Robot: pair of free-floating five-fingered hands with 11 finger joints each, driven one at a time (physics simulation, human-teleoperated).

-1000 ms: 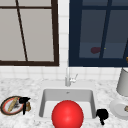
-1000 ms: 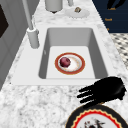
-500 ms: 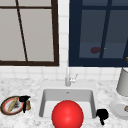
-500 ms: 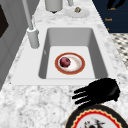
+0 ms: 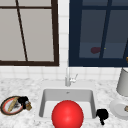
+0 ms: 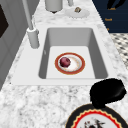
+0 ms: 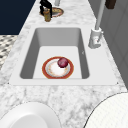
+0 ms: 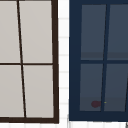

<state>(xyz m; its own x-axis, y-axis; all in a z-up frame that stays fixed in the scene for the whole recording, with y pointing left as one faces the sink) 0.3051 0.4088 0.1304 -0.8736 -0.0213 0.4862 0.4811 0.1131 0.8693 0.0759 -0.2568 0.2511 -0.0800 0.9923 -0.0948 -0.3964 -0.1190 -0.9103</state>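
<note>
So the white rectangular sink [image 6: 72,50] sits mid-counter with a red-rimmed round plate [image 6: 70,63] in it carrying a dark red ball [image 6: 65,62], the grey faucet [image 6: 31,27] behind it, the left hand [image 5: 23,100] over a patterned plate [image 5: 11,105] on the left, and the right hand [image 5: 102,115] at the sink's right edge beside a plain white plate [image 5: 119,109].

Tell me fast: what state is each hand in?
Left hand: over the patterned plate, curled on a brown item.
Right hand: by the sink's right rim; cannot be told.
</note>
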